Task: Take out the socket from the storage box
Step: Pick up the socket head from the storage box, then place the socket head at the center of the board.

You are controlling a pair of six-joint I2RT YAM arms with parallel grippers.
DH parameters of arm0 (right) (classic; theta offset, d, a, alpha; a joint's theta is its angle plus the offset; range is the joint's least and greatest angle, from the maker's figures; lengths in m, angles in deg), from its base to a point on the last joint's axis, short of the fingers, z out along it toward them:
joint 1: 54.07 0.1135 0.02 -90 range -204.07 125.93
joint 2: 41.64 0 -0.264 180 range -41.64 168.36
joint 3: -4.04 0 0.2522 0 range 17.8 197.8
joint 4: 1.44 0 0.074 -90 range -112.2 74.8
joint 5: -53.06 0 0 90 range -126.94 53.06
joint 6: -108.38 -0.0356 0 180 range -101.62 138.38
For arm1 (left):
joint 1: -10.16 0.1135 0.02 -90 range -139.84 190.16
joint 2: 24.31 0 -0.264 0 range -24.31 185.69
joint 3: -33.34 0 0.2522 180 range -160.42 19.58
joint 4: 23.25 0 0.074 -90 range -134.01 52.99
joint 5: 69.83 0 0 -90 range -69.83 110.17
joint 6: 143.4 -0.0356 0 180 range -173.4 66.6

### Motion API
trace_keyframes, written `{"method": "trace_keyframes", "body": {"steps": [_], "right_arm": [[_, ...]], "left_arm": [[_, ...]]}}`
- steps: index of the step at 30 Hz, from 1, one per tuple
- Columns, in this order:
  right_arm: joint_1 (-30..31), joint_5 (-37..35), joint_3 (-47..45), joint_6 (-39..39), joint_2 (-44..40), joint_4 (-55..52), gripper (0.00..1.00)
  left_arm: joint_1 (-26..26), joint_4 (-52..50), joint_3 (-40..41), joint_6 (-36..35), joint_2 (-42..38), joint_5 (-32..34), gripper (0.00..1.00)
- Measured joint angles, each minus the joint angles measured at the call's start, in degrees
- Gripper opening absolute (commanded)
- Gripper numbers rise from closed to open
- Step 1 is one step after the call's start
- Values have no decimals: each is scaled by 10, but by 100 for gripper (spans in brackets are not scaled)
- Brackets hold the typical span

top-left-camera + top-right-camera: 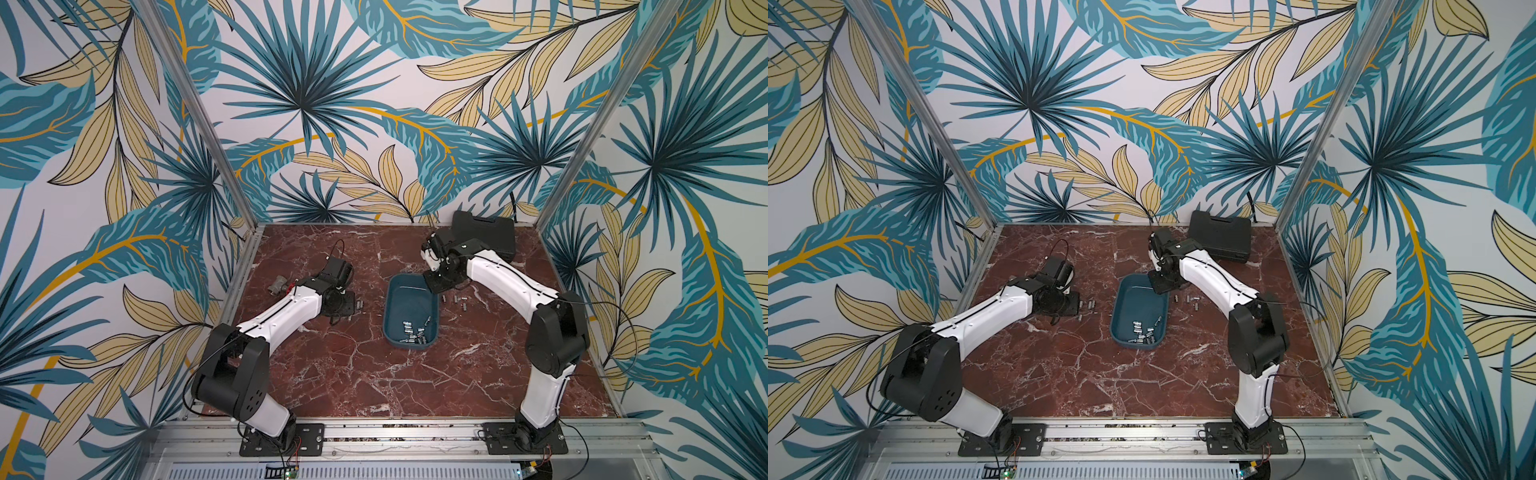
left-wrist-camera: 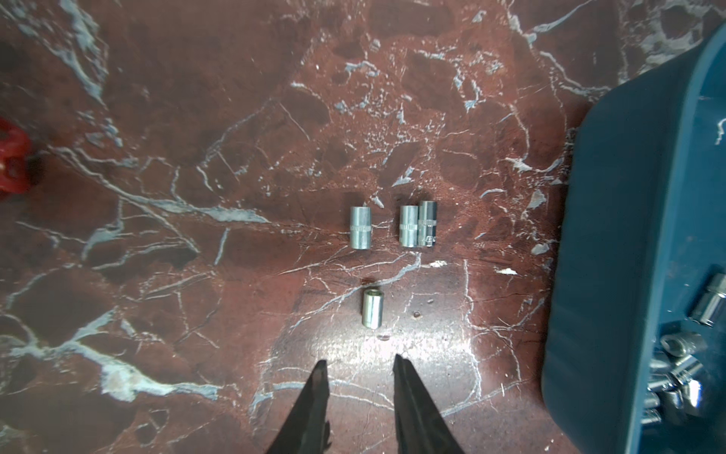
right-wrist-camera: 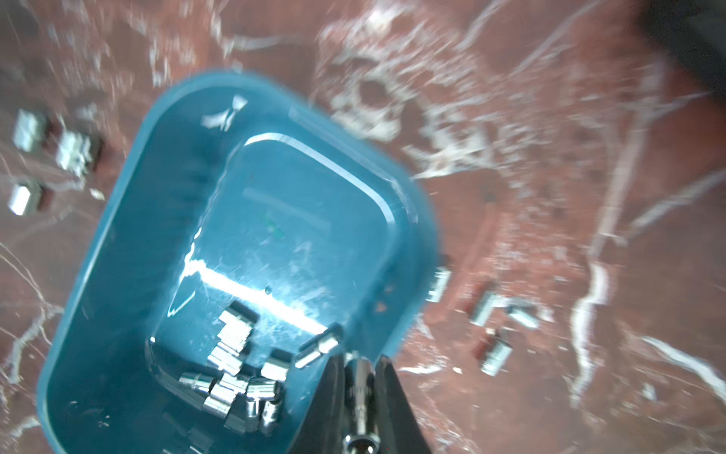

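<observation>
We are carrying one socket out of the box. The right gripper is pinching it between its black fingers at the bottom centre of the right wrist view, with the socket lying lengthwise along them. In both top views that arm is reaching over the upper right corner of the box, about at the rim. The wrist picture is smeared, so we are judging that the arm is travelling.

The chrome is smooth and round, so we are wanting a firm pinch all the way; a loose one could be letting the socket slide out along the fingers. We are aiming to clear the rim fully before going sideways. The target is bare table beside the loose sockets right of the box. We are not aiming onto them, since they could be rolling. We are planning to go down until the socket is nearly touching, and only then to let go.

The left gripper is showing at the bottom of its own view, fingers spread and nothing between them, pointing toward four sockets at mid-frame. It is well apart from the right arm and is not needed for this step. A heap is lying in the lower end of the box.
</observation>
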Motion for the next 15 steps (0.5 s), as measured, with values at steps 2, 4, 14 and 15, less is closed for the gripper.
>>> {"method": "trace_keyframes", "body": {"steps": [2,4,14,15], "right_arm": [[-24,2,-9,-6,-13,4,15],[-40,2,-23,-11,-14,8,15],[-68,0,-93,-30,32,15,15],[-69,-1,-95,-30,37,17,15]], "left_arm": [[0,0,-2,-1,-1,0,32],[0,-1,-2,-2,-1,0,32],[0,-5,-2,-2,-1,-1,32],[0,-5,-2,-2,-1,-1,32]]}}
